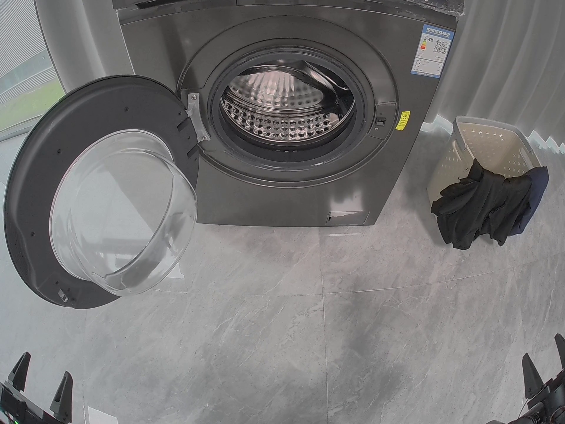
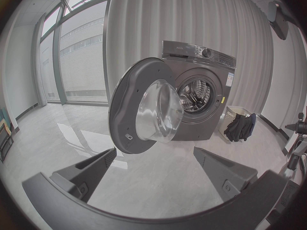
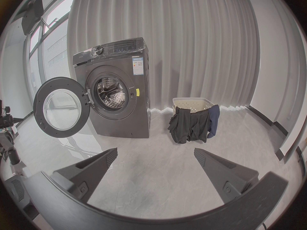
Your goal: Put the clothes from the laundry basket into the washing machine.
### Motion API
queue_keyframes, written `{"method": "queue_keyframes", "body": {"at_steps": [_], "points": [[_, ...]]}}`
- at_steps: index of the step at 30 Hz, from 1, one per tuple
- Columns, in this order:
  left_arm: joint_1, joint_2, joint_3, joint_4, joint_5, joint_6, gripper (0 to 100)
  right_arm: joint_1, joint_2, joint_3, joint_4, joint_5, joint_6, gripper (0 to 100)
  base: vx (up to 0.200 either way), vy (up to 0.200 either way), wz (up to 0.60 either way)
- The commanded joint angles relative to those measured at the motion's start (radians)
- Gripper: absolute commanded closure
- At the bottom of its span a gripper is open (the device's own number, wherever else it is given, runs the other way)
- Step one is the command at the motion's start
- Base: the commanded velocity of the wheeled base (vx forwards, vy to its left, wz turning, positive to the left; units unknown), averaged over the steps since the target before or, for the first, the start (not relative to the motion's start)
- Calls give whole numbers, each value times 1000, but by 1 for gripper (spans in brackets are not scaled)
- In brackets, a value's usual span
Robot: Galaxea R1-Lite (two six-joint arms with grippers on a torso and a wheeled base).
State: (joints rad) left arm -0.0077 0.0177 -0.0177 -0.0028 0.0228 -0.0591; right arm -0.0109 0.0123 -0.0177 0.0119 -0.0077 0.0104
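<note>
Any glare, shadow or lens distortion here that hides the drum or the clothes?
Head view: drum well lit, door glass shows mild reflections, dark clothes read as one mass. Left wrist view: heavy fisheye bending, dark corners, window glare on the floor. Right wrist view: same fisheye, clothes unobstructed.

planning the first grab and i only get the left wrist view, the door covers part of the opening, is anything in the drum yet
observer: No. The head view looks straight into the drum: bare metal, no clothes.
operator: ok is the right gripper free
observer: Yes, the right gripper is open with nothing between its fingers.
operator: and is the basket piled full inside
observer: No. From above, the laundry basket shows a bare inner wall; the clothes hang over its near rim, down its outside.
</note>
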Motion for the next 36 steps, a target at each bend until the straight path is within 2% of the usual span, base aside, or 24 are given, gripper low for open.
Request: {"method": "queue_keyframes", "body": {"at_steps": [1,31,36], "points": [[0,-12,18,0,0,-1,0,0,-5,15,0,0,0,0,0,-200,0],[0,-12,18,0,0,-1,0,-1,-3,13,0,0,0,0,0,-200,0],[0,-12,18,0,0,-1,0,0,-5,13,0,0,0,0,0,0,0]]}}
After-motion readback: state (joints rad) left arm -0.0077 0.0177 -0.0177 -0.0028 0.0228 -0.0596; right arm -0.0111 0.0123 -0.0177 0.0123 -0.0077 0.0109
